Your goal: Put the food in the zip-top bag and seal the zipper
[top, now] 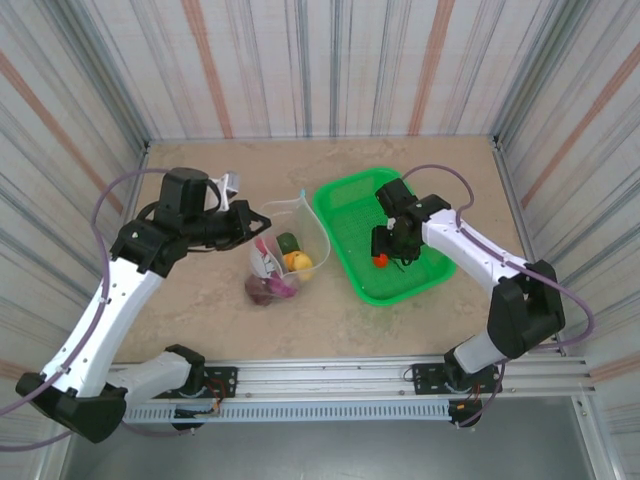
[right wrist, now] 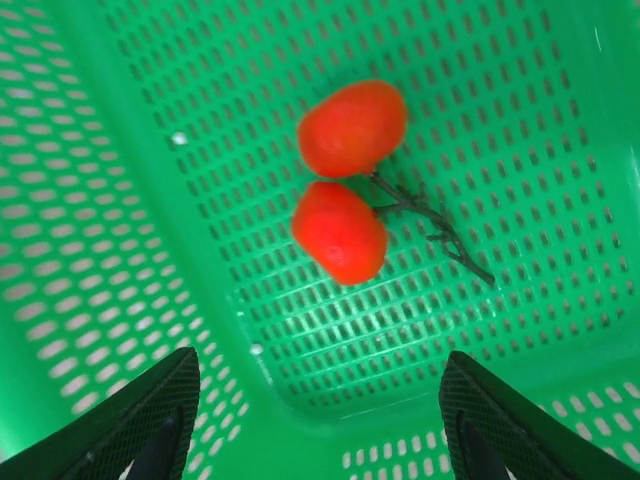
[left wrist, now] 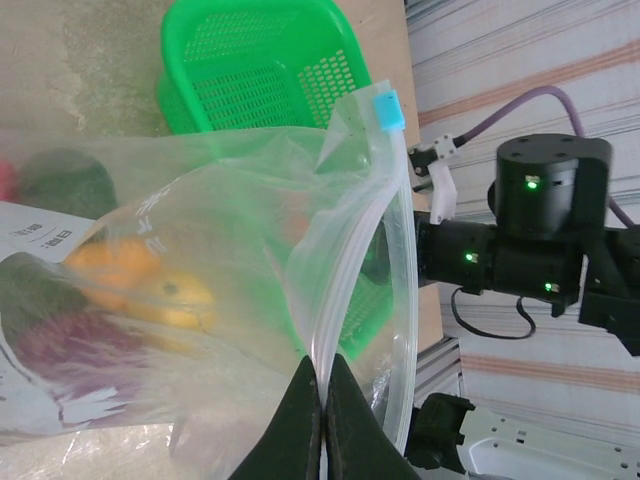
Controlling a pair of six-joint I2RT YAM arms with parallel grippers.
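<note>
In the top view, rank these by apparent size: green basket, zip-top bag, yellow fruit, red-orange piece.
1. green basket
2. zip-top bag, somewhat smaller
3. yellow fruit
4. red-orange piece, partly hidden, so the order of the last two is unsure

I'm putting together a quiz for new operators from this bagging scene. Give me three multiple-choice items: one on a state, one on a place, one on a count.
1. The left gripper is:
A open
B shut on the zip-top bag at its mouth edge
C shut on a fruit

2. The red-orange pieces lie:
A in the green basket
B in the bag
C outside both

3. How many red-orange pieces lie below the right gripper?
A one
B two
C four

Answers:
1 B: in the left wrist view its fingers meet on the bag's edge.
2 A: green mesh lies all around them.
3 B: two show, joined by a dark stem.
</note>
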